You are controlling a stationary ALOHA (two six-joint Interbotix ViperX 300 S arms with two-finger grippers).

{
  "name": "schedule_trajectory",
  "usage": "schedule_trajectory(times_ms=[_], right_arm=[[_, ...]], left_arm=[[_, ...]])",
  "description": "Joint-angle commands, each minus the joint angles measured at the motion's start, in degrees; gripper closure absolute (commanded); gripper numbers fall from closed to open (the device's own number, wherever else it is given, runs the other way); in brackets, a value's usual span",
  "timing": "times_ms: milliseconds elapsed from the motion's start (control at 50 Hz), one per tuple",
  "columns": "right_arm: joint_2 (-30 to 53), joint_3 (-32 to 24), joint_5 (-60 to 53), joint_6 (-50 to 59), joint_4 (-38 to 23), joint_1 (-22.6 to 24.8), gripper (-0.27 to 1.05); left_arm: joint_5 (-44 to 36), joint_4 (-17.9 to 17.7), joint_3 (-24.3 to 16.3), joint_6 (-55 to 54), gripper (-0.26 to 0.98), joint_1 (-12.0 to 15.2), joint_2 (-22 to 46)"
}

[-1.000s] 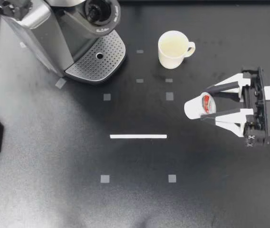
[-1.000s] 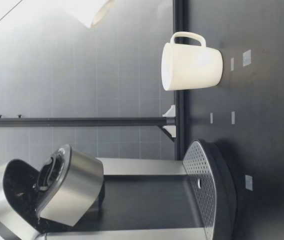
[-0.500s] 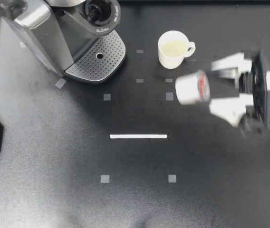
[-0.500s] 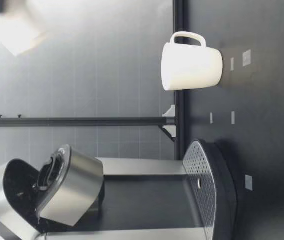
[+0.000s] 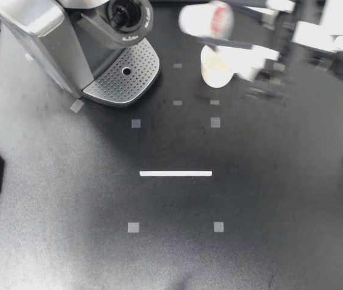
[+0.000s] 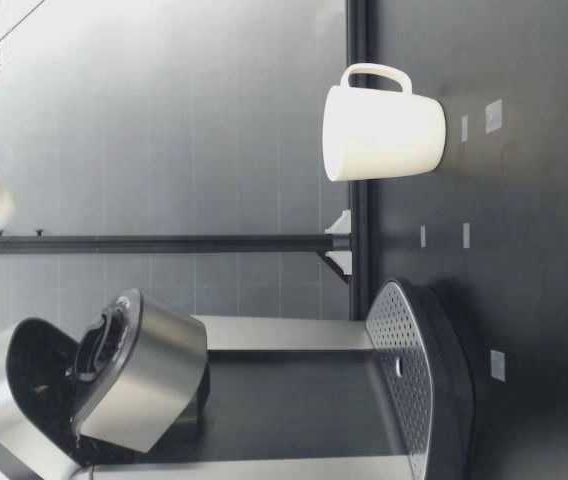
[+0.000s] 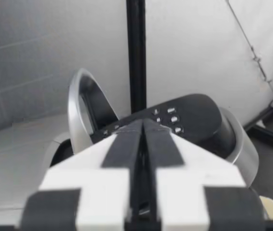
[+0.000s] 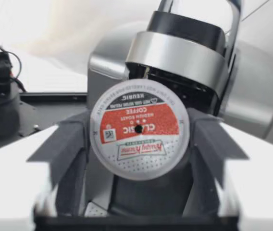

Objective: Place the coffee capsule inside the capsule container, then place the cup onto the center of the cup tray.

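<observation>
My right gripper [image 5: 227, 24], clamping the coffee capsule [image 5: 203, 19], has swung across, seemingly above the cup [image 5: 215, 74].

Setting was a laboratory test bench: a black table [image 5: 63, 199] marked with grey tape squares [image 5: 133, 227] and a white line [image 5: 175, 173], with black frame rails [image 6: 164, 243] before a plain backdrop [image 6: 214, 120].

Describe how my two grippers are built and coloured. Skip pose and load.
The right gripper is blurred from above. Its wrist view shows broad, angular white fingers faced on the inside with dark grey pads. The left gripper has two white wedge-shaped fingers, each with a black strip running to the tip and a dark band across its base.
</observation>
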Motion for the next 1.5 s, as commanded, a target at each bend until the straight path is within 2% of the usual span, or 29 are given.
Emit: schedule_trajectory(times_ms=[0,220,600,1080,1480], right_arm=[[1.9,-4.0,-0.1,-0.4,-0.1,-0.4,0.2],[7.3,-10.5,5.5,-0.4,0.0,-2.2,0.2],[13.1,-15.5,7.6,-0.5,-0.1,-2.8,0.2],[17.0,-18.6,8.7,-0.8,-0.1,-2.8,0.2],[17.5,-18.7,9.7,-0.8,-0.1,-2.8,0.2]], left_arm=[[-0.2,0.4,-0.7,0.0,0.67,0.1,0.3],[-0.3,0.4,-0.7,0.0,0.67,0.1,0.4],[-0.2,0.4,-0.7,0.3,0.67,0.1,0.4],[-0.3,0.4,-0.7,0.4,0.67,0.1,0.4],[-0.3,0.4,-0.7,0.4,0.67,0.1,0.4]])
